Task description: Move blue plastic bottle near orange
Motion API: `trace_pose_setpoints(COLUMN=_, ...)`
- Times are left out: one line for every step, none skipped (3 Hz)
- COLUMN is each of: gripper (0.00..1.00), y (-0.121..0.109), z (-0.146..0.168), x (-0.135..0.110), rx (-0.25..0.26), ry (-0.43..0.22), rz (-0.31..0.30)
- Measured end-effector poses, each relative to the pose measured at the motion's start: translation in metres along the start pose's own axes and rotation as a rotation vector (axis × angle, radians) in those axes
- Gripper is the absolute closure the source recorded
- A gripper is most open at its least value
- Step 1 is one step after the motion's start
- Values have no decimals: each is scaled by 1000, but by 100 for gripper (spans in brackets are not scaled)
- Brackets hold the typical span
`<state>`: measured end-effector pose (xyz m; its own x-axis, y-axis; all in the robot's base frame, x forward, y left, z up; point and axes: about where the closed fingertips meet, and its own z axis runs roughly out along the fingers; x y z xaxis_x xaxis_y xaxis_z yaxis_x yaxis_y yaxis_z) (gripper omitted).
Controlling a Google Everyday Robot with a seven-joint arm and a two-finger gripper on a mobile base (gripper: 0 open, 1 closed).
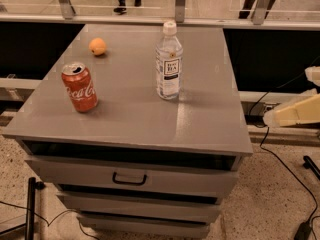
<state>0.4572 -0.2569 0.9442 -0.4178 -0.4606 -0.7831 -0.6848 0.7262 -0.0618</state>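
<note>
The blue plastic bottle [168,62], clear with a white cap and a white label, stands upright on the grey cabinet top [130,114], right of centre. The orange [97,46] lies at the far left of the top, well apart from the bottle. My gripper [294,112] is a cream-coloured piece at the right edge of the camera view. It sits off the cabinet's right side, higher than the top, and is far from the bottle. It holds nothing that I can see.
A red Coca-Cola can [79,87] stands upright at the front left of the top. The cabinet has drawers with a dark handle [129,179] below. A metal railing [180,4] runs behind. Cables [287,169] lie on the floor at right.
</note>
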Motion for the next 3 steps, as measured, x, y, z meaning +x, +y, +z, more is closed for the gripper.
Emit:
trace_pose_setpoints(gripper=0, y=6, z=8, x=-51, rx=-16, ry=-207, rz=53)
trace_pose_setpoints(gripper=0, y=6, z=8, x=-51, rx=-16, ry=-207, rz=53)
trace_pose_setpoints(gripper=0, y=10, z=14, x=-53, rx=-8, ry=-205, rz=25)
